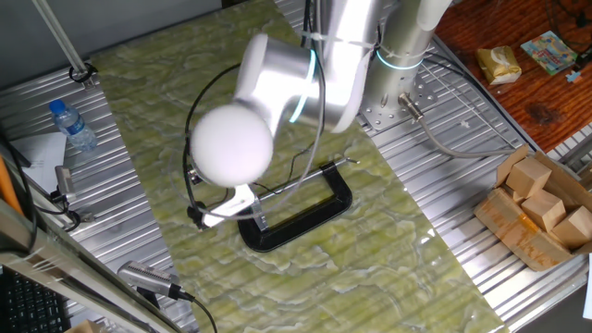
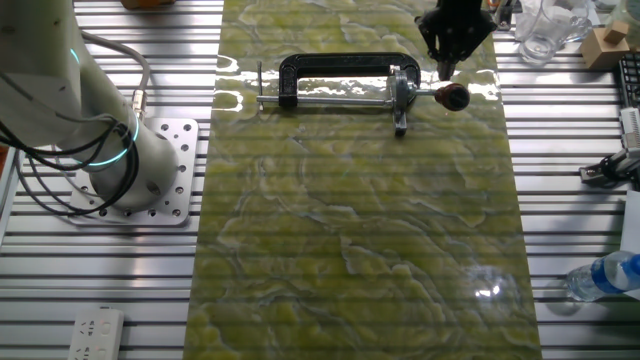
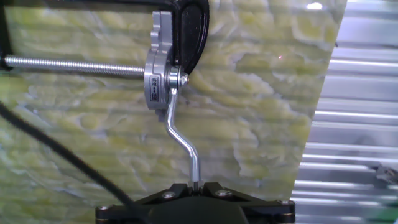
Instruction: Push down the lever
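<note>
Green marbled mat on slatted metal table; black C-shaped clamp at its far end.
Short silvery lever with red knob: rigid, light, smooth. Push the knob. Black two-finger gripper just above it; jaws closed.

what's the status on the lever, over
Gripper at the lever, fingers closed. Red knob hidden under gripper in hand view. Clamp flat on mat. Nothing in the way.
</note>
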